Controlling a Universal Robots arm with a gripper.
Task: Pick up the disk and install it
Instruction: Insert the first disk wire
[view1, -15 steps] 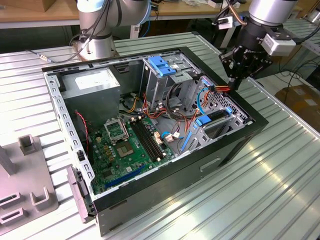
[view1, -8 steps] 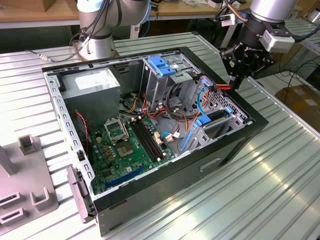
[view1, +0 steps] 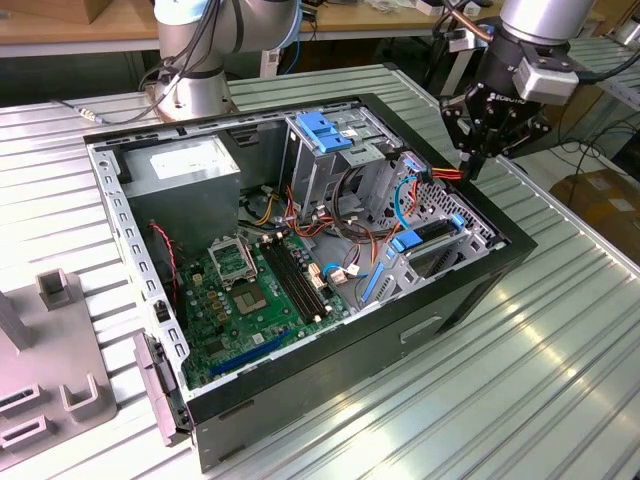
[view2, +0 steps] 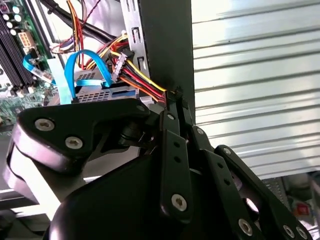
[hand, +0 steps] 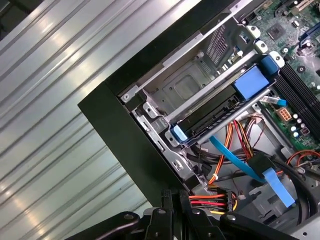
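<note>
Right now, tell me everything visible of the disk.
The disk is a flat slab seen edge-on in the first wrist view, dark along its side, with bright blue plastic rails at both ends. It sits inside the grey metal drive cage at the case's corner, not gripped. Blue and orange cables run beside it. The hand is apart from it.

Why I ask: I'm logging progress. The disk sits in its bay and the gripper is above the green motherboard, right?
Not the motherboard. In the exterior view the gripper is above the case rim on that view's right; the disk does sit in its bay.
</note>
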